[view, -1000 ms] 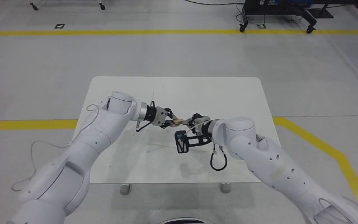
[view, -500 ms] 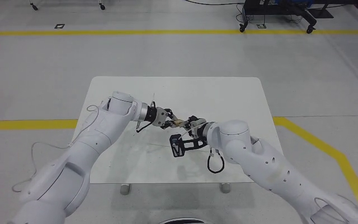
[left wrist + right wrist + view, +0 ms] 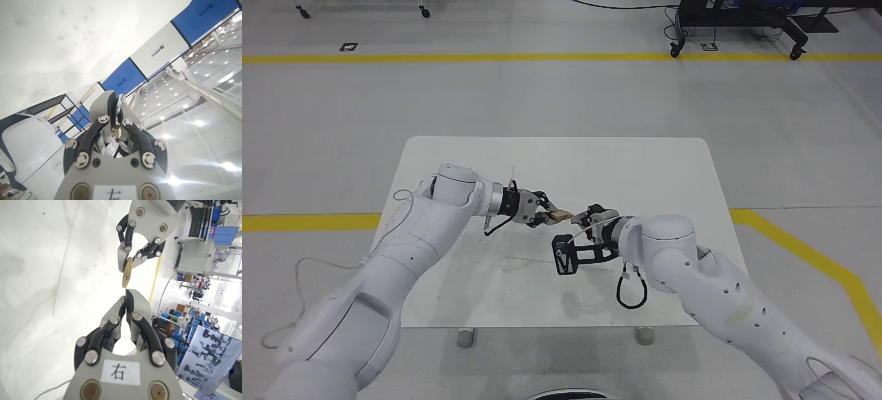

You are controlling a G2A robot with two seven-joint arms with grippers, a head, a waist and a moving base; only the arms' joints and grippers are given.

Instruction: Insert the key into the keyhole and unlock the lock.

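Right arm has edged back to the right since half a second ago. Its gripper (image 3: 126, 298) is pinched together on a thin flat silver metal key (image 3: 125, 292), seen edge-on. The left gripper (image 3: 130, 259) is clamped on a small brass padlock (image 3: 127, 273) at its shackle end, above the middle of the white table (image 3: 662, 160). The key tip meets the padlock's edge just beside the empty keyhole (image 3: 126, 276). Both parts look light, rigid and smooth, so likely to slip; grip the key by its bow and the lock across its flat faces.
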